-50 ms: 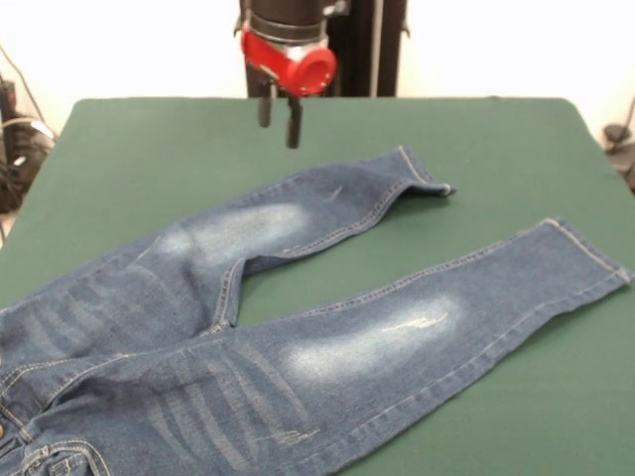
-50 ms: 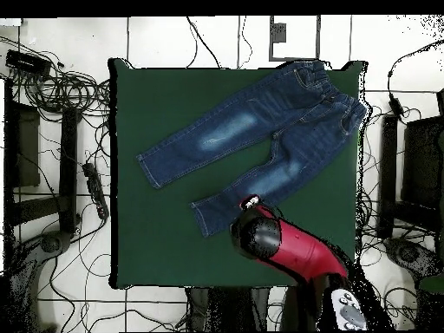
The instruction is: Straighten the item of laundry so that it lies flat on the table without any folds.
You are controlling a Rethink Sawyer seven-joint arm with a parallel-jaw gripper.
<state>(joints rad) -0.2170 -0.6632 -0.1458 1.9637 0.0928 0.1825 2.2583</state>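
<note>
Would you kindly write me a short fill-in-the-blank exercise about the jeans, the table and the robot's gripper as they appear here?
1. The small blue denim jeans lie on a dark ____ felt-like table.
2. The black gripper on the red and black arm hangs ____ the table, holding nothing.
3. The jeans' two legs are spread ____, with bare table showing between them.
4. Each thigh bears a faded ____ patch.

Missing words: green; above; apart; whitish
</note>
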